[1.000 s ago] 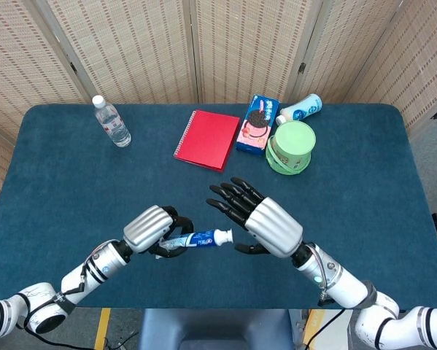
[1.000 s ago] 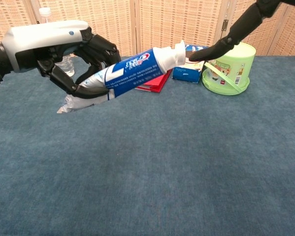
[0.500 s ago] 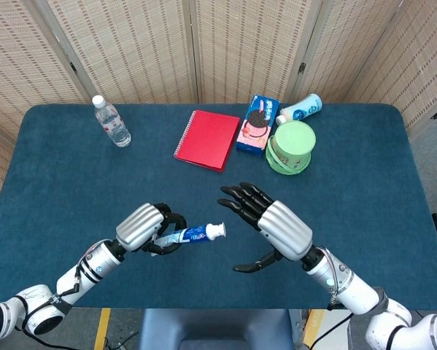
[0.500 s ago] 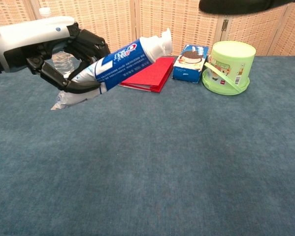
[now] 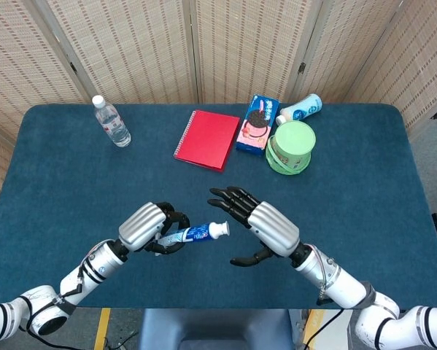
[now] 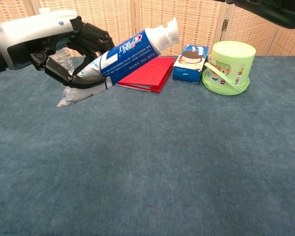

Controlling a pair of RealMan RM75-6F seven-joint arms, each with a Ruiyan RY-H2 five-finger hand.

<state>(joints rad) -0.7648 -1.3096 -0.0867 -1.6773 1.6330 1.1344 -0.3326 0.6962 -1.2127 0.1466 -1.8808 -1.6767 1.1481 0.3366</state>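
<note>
blue felt table [image 5: 72,182], bamboo screens behind. your left hand [image 5: 149,226] grips the blue-and-white toothpaste tube [image 5: 192,234] by its tail, held above the table, white cap [image 5: 219,230] toward your right hand [image 5: 265,227], which is spread and holds nothing. keep the tube level, bring your right fingertips squarely onto the cap.

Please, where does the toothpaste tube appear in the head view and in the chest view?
Head view: toothpaste tube low, left of centre, held by the left hand.
Chest view: upper left, tilted, cap up-right.
Shared landmark: red notebook behind it.
</note>
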